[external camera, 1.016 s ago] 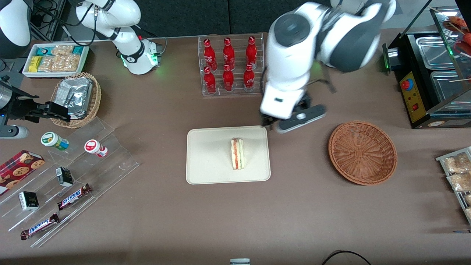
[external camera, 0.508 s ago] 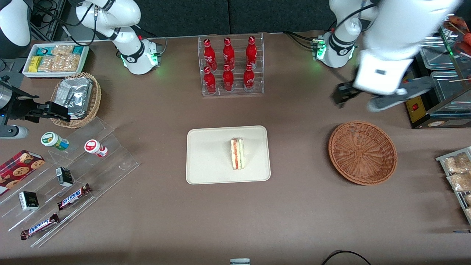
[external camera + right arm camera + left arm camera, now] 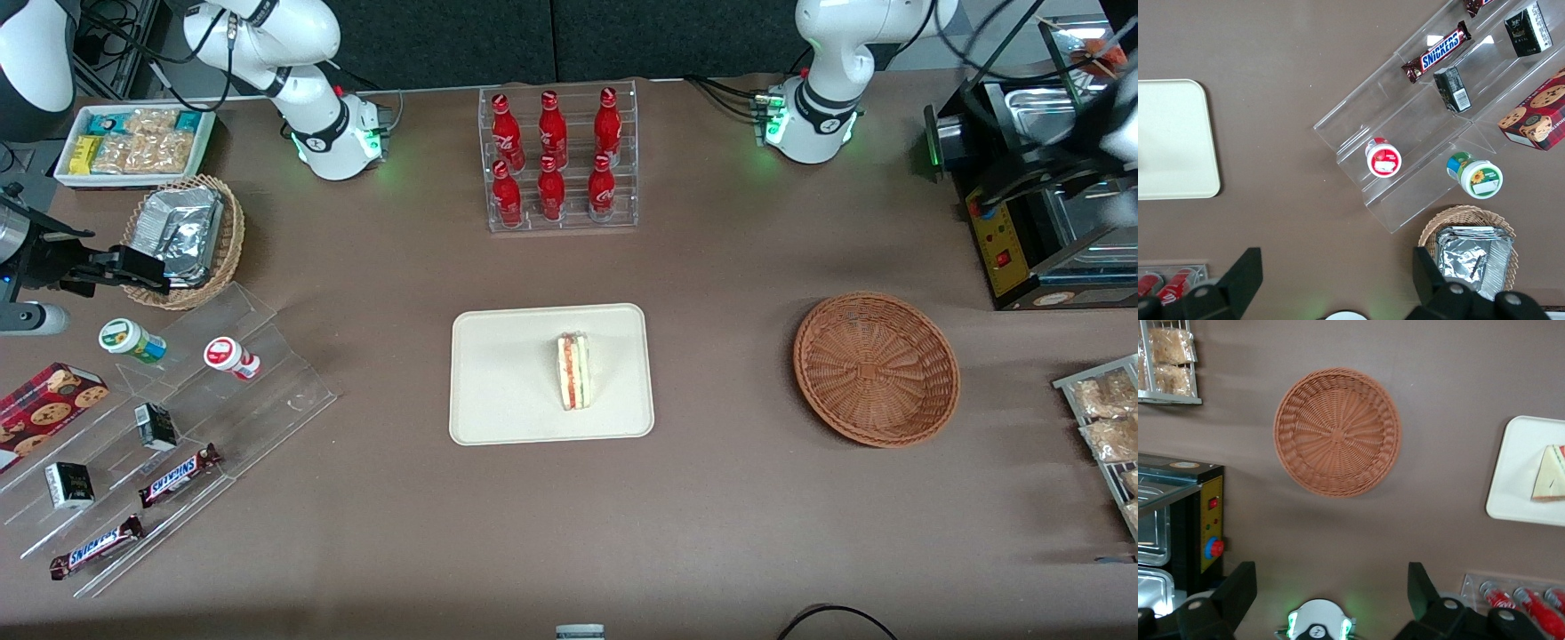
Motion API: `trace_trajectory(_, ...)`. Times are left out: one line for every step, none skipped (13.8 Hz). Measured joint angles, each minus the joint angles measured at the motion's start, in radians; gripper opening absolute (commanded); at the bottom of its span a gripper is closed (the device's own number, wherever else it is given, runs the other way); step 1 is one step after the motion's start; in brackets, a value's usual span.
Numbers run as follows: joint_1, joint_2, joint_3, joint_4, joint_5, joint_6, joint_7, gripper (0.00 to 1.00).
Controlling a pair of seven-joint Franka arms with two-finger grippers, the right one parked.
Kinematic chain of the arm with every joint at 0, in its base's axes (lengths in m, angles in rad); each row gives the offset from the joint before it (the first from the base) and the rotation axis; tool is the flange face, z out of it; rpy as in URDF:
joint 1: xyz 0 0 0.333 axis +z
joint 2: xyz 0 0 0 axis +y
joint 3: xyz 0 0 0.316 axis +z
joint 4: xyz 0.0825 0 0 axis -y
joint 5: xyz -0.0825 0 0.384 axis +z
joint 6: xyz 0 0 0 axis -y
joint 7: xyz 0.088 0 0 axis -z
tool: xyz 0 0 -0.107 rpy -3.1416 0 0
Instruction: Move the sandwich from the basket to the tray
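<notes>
Fingers [image 3: 1238, 587] of the gripper [image 3: 1328, 590] stand wide apart with nothing between them, high above the bench. From the front, the sandwich [image 3: 574, 371] lies on the tray [image 3: 498, 391], nearer its basket-side edge, cut layers up; the basket [image 3: 876, 368] sits empty, so the transfer looks done. The wrist view looks straight down on the basket [image 3: 1337, 431], suggesting a raised, downward-pointing pose, with the tray's [image 3: 1518, 467] corner and the sandwich [image 3: 1550, 475] visible.
</notes>
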Motion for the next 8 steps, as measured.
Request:
trace_trajectory(0.01,-0.026,0.024,-0.033,-0.009,0.005,0.033,1.0)
trace_trajectory(0.011,-0.05,0.034,-0.065,-0.012,0.014,0.046,1.0)
trace_trajectory(0.009,-0.069,0.033,-0.092,-0.015,0.024,0.047,1.0)
trace_trajectory(-0.001,-0.078,0.027,-0.109,-0.017,0.033,0.047,1.0)
trace_trajectory(-0.018,-0.079,0.022,-0.121,-0.017,0.044,0.044,1.0)
trace_trajectory(-0.034,-0.076,0.017,-0.129,-0.017,0.054,0.037,1.0)
trace_trajectory(-0.049,-0.073,0.013,-0.136,-0.017,0.063,0.031,1.0)
trace_trajectory(-0.062,-0.069,0.012,-0.137,-0.018,0.068,0.028,1.0)
